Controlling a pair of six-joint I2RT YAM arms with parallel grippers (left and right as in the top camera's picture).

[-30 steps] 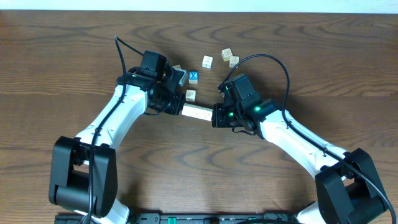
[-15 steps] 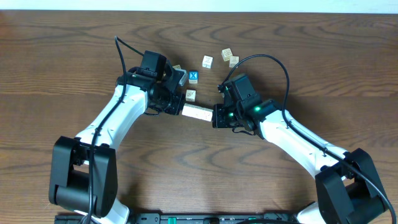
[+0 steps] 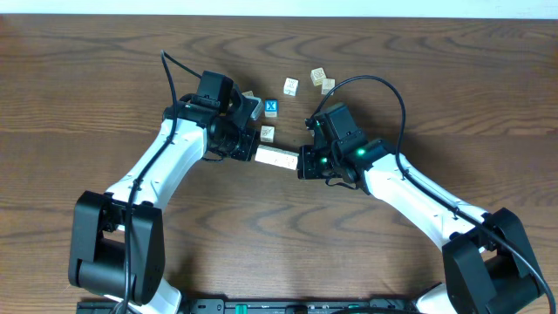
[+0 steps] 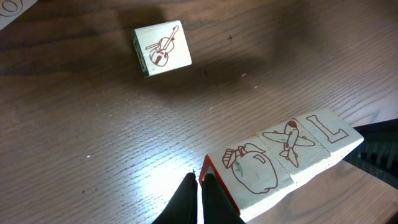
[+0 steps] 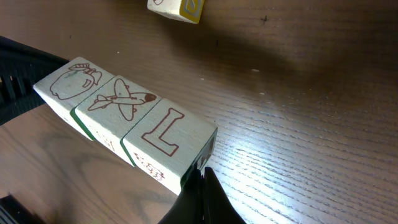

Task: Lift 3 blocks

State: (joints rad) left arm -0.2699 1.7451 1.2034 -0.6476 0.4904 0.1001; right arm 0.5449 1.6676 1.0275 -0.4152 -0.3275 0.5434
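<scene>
Three cream blocks [image 3: 276, 159] form one straight row between my two arms. In the left wrist view they show an apple [image 4: 252, 171], an aeroplane [image 4: 289, 142] and a letter L [image 4: 329, 129]. My left gripper [image 4: 199, 182] is shut with nothing between its fingers, and its tips press the red-edged end face of the apple block. My right gripper [image 5: 200, 177] is also shut and empty, its tips against the end of the L block [image 5: 165, 132]. The row is squeezed end to end between them. It is clear of the table.
A cube with a violin drawing [image 4: 163, 48] lies loose just beyond the row. Further back are a blue-faced X cube [image 3: 271, 108] and several other cubes [image 3: 319, 76]. A yellow-sided cube [image 5: 177, 7] shows at the top of the right wrist view.
</scene>
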